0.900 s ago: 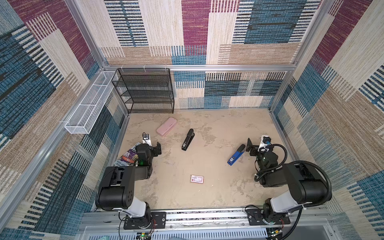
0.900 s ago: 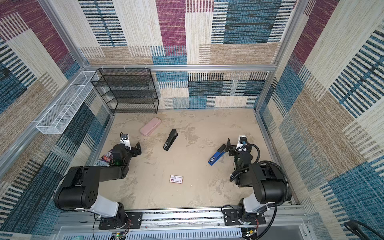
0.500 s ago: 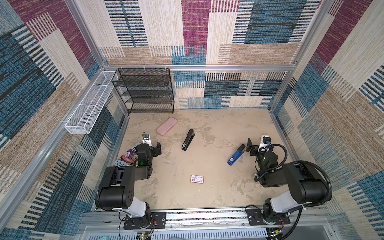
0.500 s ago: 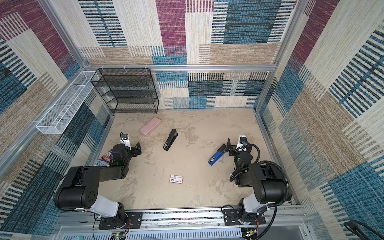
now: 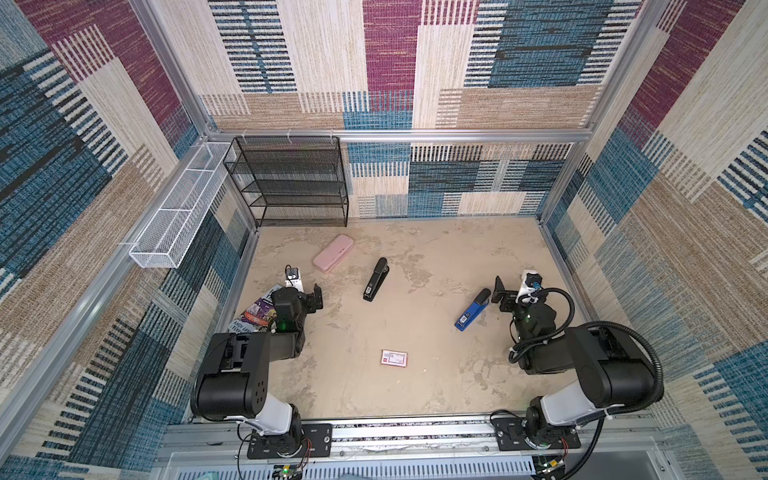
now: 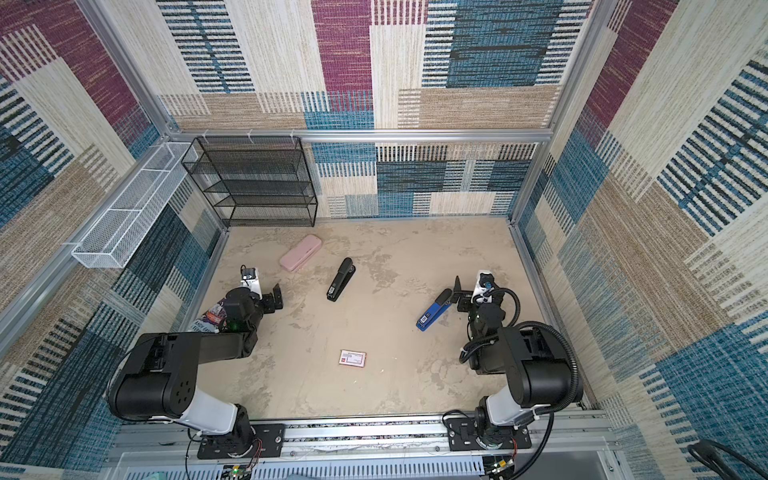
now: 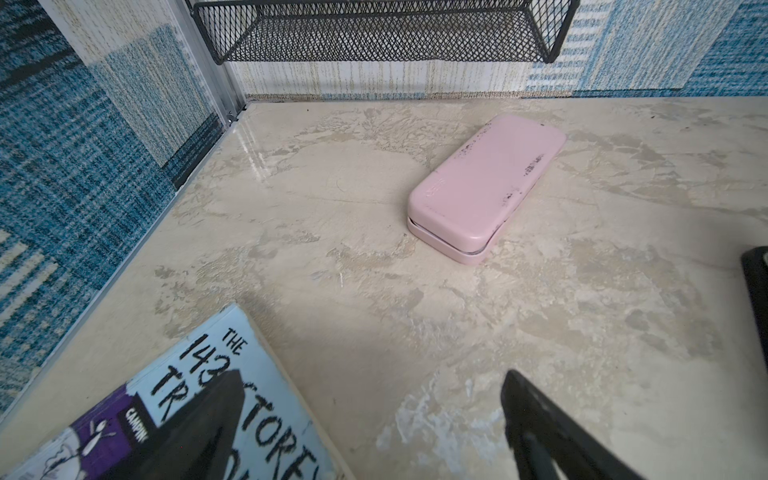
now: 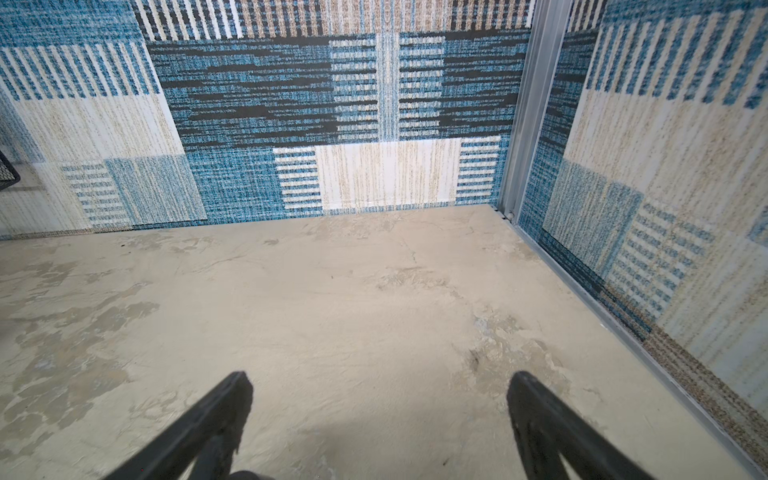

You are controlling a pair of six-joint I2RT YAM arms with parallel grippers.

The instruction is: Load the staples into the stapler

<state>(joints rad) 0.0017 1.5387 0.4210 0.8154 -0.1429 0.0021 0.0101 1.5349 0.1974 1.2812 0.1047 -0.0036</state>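
Step in hand: none begun, I judge; nothing is gripped and both staplers lie closed.
Table [image 5: 415,395]: bare under my right jaws.
Book [image 7: 274,424]: partly under one finger of my left jaws.
Left gripper [image 7: 372,376]: jaws spread wide, empty.
Right gripper [image 8: 379,374]: jaws spread wide, empty.
Black stapler [image 5: 376,279]: flat and closed, near my left jaws, on their inner side and a little ahead.
Blue stapler [image 5: 472,310]: flat and closed, just beside my right jaws, on their inner side. I cannot tell which stapler is meant.
Staples box [image 5: 394,358]: small flat white card with a red edge and mark. It lies flat between my two pairs of jaws, behind both and well apart from each. No loose strips show.
Next move: probably one pair steadies a stapler and opens its top while the other reaches back for the box.
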